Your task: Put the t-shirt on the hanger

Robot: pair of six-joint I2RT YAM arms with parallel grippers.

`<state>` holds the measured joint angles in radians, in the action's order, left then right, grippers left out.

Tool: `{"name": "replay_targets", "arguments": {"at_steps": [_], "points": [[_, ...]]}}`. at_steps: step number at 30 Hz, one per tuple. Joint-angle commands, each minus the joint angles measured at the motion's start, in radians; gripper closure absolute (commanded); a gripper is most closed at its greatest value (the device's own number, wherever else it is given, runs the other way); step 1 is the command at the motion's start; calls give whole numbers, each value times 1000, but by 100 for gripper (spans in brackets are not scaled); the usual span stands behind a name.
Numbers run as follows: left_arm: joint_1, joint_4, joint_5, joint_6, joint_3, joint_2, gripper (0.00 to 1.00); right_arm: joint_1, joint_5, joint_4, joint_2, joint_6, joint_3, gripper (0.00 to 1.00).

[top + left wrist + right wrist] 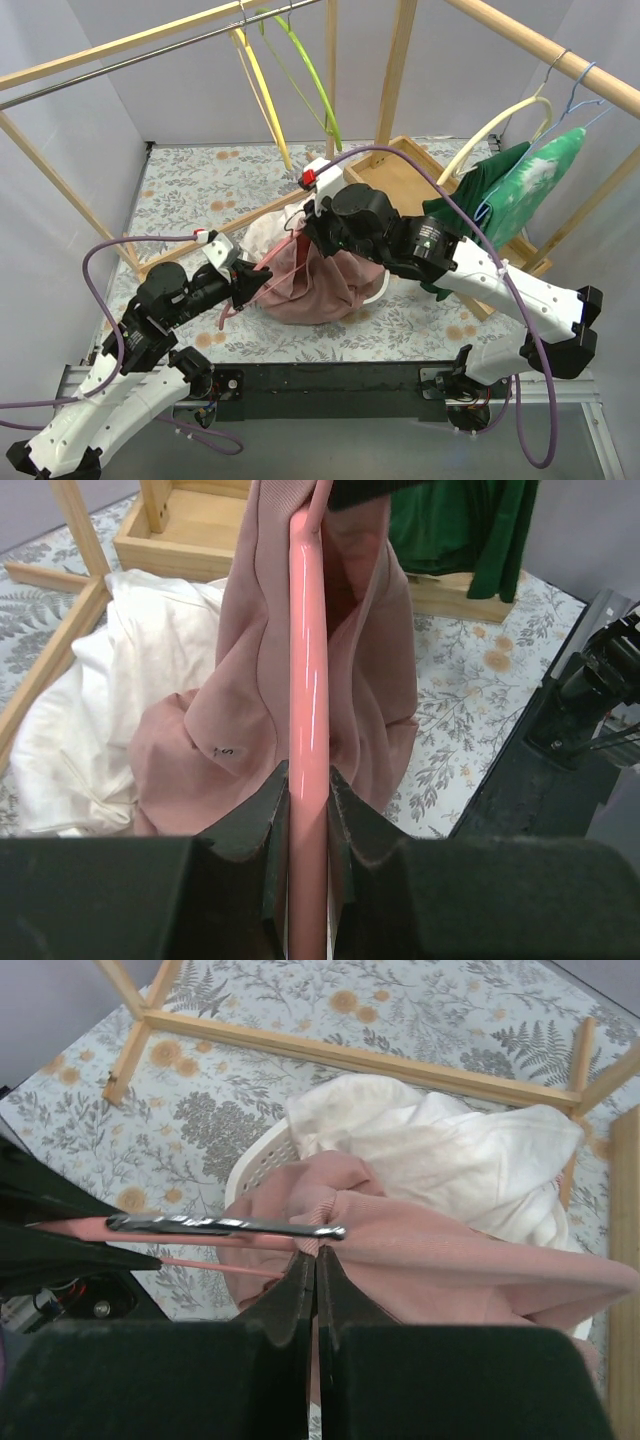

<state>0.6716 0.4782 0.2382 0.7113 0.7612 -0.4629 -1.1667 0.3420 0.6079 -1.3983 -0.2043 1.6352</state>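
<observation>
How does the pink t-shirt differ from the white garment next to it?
The pink t-shirt hangs raised around one end of the pink hanger; the white garment lies crumpled low beside it. The right gripper pinches the pink t-shirt; nothing holds the white garment. Both are soft, wrinkled cloth.

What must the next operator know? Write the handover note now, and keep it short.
Left tool: shut on the pink hanger, gripping its arm.
Right tool: shut on the pink t-shirt at its ribbed edge, beside the metal hook.
Where: both are held over the white basket of white laundry.
Done: the hanger's far end is inside the shirt, with the arm in the left tool still bare.
Left: the shirt is bunched; probably pull it down evenly over the hanger, then release.
</observation>
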Motion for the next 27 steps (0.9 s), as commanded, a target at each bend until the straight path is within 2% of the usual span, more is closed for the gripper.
{"name": "replay_targets", "arguments": {"at_steps": [1, 3, 4, 6, 7, 10, 12, 17, 21, 23, 27], "points": [[3, -179, 30, 101, -42, 4, 94, -28, -60, -141, 91, 51, -110, 92], [3, -214, 30, 135, -68, -6, 94, -27, -38, -221, 155, 74, -250, 83], [3, -225, 29, 152, -75, -11, 94, -28, -40, -253, 179, 91, -302, 73], [3, -257, 33, 200, -95, -28, 96, -27, -41, -331, 241, 94, -412, 60], [3, -268, 36, 215, -102, -36, 97, -28, -47, -350, 261, 97, -440, 49], [3, -300, 58, 267, -126, -66, 99, -27, -78, -407, 320, 111, -511, 35], [3, -332, 70, 292, -141, -75, 100, -27, -95, -434, 360, 126, -537, 30], [3, -354, 87, 315, -158, -102, 100, -27, -101, -542, 429, 166, -581, 25], [3, -359, 124, 323, -137, -146, 99, -25, -15, -589, 340, 169, -563, 24], [3, -354, 156, 330, -113, -190, 100, -25, -6, -599, 306, 155, -546, 31], [3, -354, 182, 340, -92, -235, 100, -25, 101, -689, 243, 123, -554, 32]]}}
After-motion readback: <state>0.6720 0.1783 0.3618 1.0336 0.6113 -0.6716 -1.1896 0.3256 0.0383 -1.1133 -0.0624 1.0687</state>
